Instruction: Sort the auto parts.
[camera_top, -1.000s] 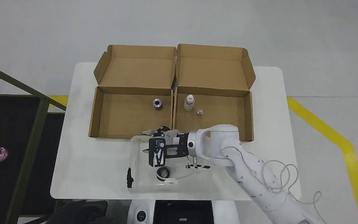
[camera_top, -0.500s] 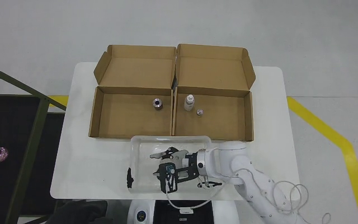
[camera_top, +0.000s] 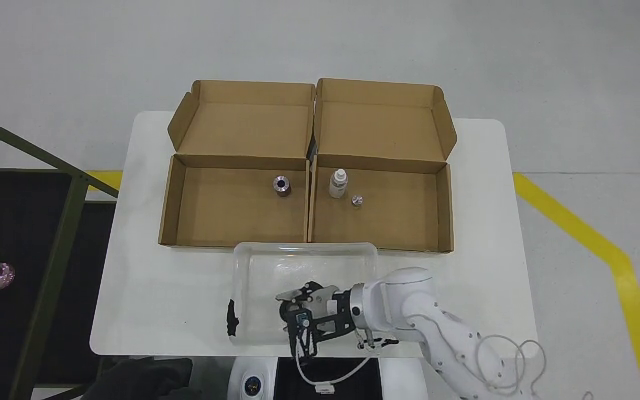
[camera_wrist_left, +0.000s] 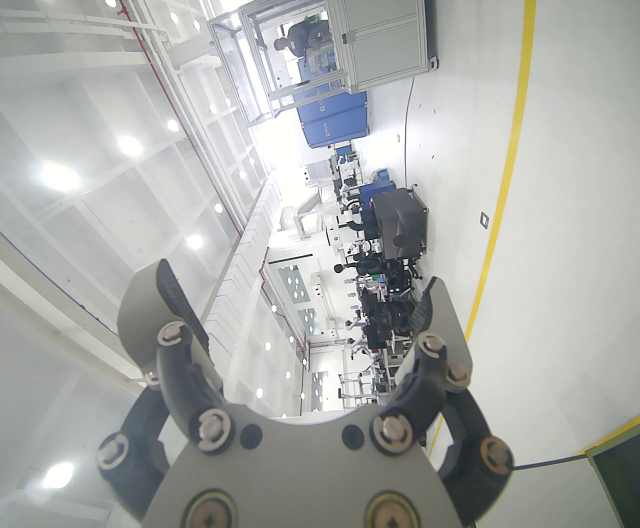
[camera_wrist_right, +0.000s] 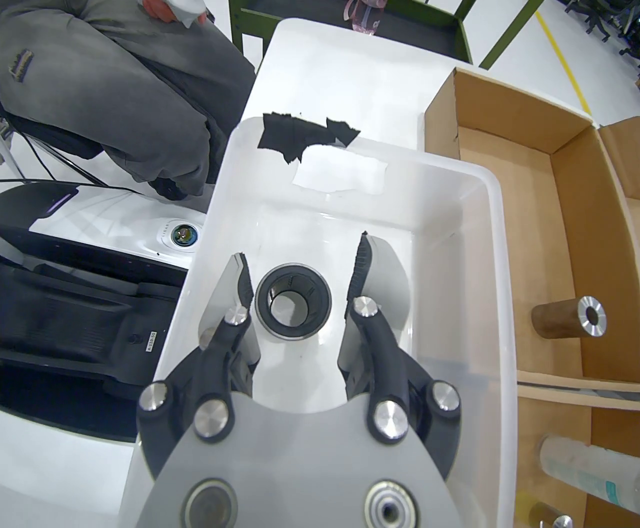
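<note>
**A:** Where is the right gripper (camera_wrist_right: 301, 252) hanging?

**B:** It is hanging above the translucent white plastic tub (camera_wrist_right: 450, 170), toward the side nearest the robot. From the top view, the right gripper (camera_top: 300, 322) is held above that tub (camera_top: 250, 252). Its fingers are standing apart and are gripping nothing.

**A:** And the part?

**B:** A black ring-shaped part (camera_wrist_right: 292, 308) is lying flat on the tub floor with its bore facing up, in view between the two fingers. One pad is showing just beside its rim, and I cannot tell whether they are touching. The other pad is standing clear of it.

**A:** What are the boxes holding?

**B:** Two open brown cardboard boxes are sitting side by side on the white table (camera_top: 140, 250), just beyond the tub. One cardboard box (camera_top: 200, 205) is holding a brown cylinder with a silver end face (camera_wrist_right: 567, 317). The neighbouring cardboard box (camera_top: 410, 210) is holding a small white bottle (camera_top: 339, 182) with a small silver metal piece (camera_top: 357, 200) near it.

**A:** Anything on the tub itself?

**B:** A torn strip of black tape (camera_wrist_right: 300, 132) is clinging to its rim, with a white paper label (camera_wrist_right: 342, 172) just beside it.

**A:** And the left gripper (camera_wrist_left: 300, 280)?

**B:** It is pointing nearly level across a hall, its fingers spread wide and empty.
</note>
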